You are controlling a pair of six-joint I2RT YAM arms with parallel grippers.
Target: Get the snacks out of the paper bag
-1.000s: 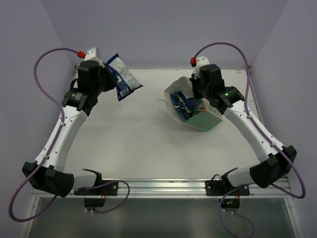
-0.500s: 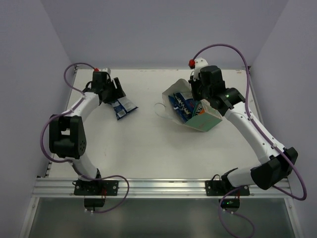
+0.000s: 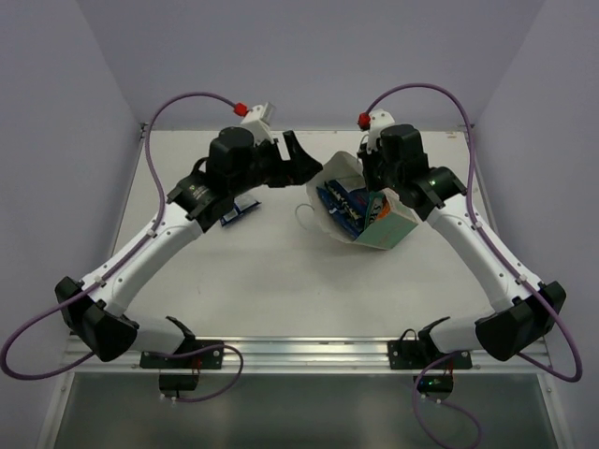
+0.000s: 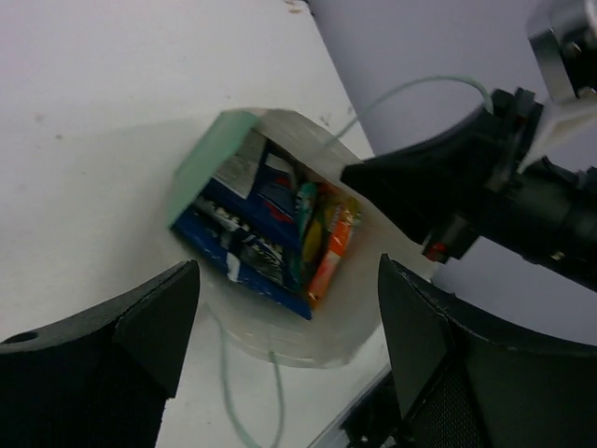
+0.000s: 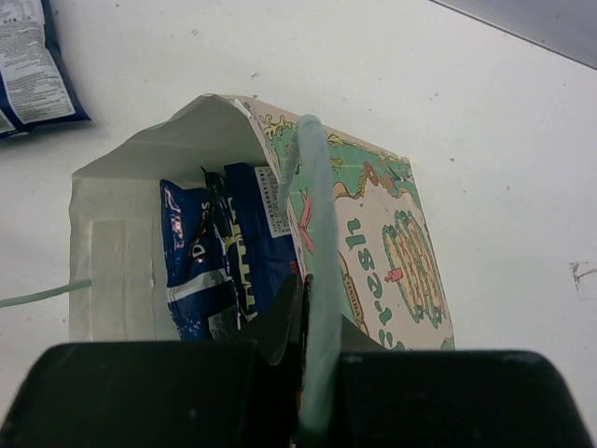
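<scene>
Left tool [image 3: 299, 166] swung from dropped packet [image 3: 240, 210] to paper bag [image 3: 387, 226], lettering illegible.

The paper bag [image 4: 210, 159] gapes toward left claw [image 4: 287, 345]; right claw [image 5: 300, 299] blocks its rim.

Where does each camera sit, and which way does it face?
Top external: high behind left arm and right arm, facing down on the white table; both show.
Left wrist: wrist-mounted, faces into the mint-green paper bag between fingers of the open left pincer.
Right wrist: wrist-mounted, faces down on the bag, gripped by the right pincer.
All show the bag's blue foil packets.
</scene>
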